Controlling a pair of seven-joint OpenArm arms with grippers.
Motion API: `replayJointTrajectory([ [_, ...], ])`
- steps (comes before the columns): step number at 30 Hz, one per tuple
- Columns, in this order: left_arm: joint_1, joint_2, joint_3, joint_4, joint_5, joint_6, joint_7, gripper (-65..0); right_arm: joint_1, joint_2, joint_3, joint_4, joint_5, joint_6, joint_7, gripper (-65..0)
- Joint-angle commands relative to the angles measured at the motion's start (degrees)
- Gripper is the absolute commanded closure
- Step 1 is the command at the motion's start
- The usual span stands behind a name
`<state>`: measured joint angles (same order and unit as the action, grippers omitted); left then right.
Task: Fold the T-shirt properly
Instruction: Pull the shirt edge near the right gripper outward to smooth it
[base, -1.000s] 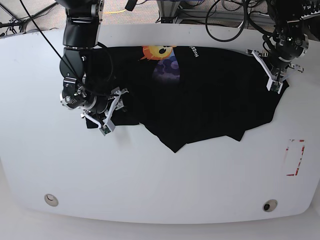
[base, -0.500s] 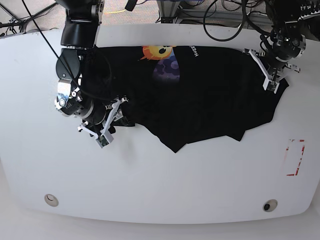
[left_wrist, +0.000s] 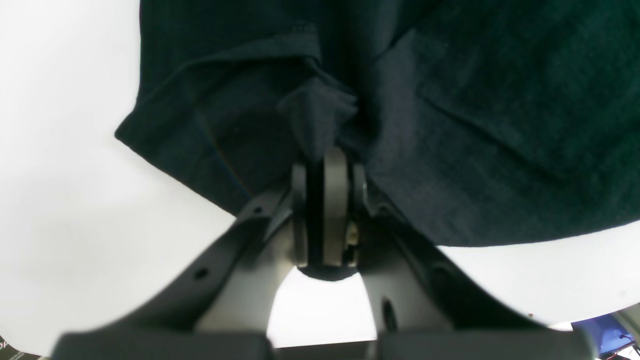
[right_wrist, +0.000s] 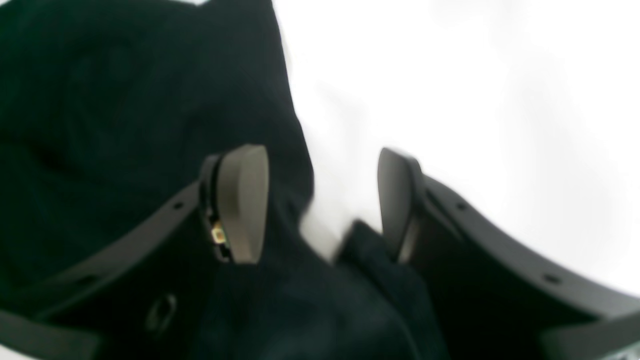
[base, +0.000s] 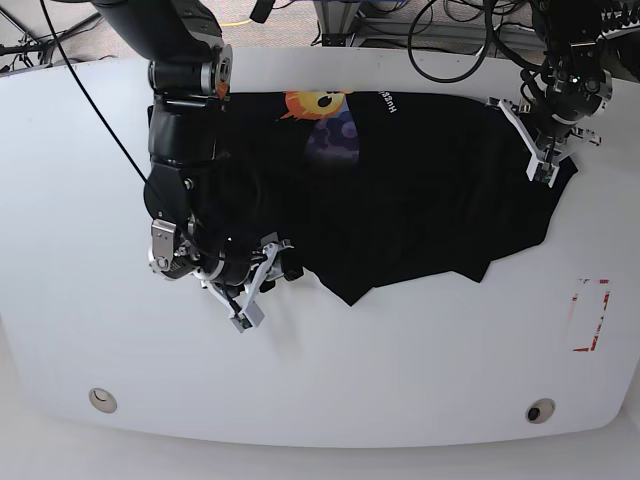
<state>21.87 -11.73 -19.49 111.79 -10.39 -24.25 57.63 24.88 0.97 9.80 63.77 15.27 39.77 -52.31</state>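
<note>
Left wrist view: left gripper (left_wrist: 325, 165) with its fingers pressed together on a pinched peak of the T-shirt (left_wrist: 450, 100), black cloth bunched above them, white counter (left_wrist: 60, 200) below the hem. Right wrist view: right gripper (right_wrist: 320, 200) with fingers apart, nothing clamped, straddling a blurred shirt edge; one finger over cloth, the other over bare counter. Base view: T-shirt spread crumpled across the far half of the counter, emoji print (base: 325, 120) uppermost at the far edge, lower hem ragged; judged early, no neat fold made, sleeves and body yet to be squared and folded. Against the earlier base frames: the right gripper has travelled along the shirt's near edge, away from the print; the left gripper has barely shifted.
</note>
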Motion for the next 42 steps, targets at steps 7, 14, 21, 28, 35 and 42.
replayJointTrajectory([
  [7,-0.2,-0.4,-0.3,1.0,-0.4,0.2,-0.6,0.0,5.5,-1.1,-0.8,-11.4,0.9,0.2,7.3,-33.9],
  [14,-0.2,-0.4,-0.4,1.0,-0.4,0.2,-0.6,0.0,5.2,-1.7,-8.9,-14.7,1.2,0.2,10.7,-33.9],
  [21,-0.2,-0.4,-0.4,1.0,-0.5,0.2,-0.6,0.0,5.0,-3.4,-8.9,-15.1,0.9,0.2,13.1,-33.5],
  [28,-0.2,-0.4,-0.4,1.0,-0.5,0.2,-0.7,0.0,5.6,-3.3,-8.9,-15.1,1.0,0.2,13.7,-6.7],
  [35,-0.2,-0.4,-0.4,1.0,-0.4,0.2,-0.7,0.0,5.8,-2.7,-9.0,-14.5,0.9,0.2,13.3,0.0],
  [42,-1.3,-0.4,-0.3,1.2,-0.5,0.2,-0.5,0.0,3.7,0.2,-8.8,-3.6,1.2,0.2,6.0,0.0],
])
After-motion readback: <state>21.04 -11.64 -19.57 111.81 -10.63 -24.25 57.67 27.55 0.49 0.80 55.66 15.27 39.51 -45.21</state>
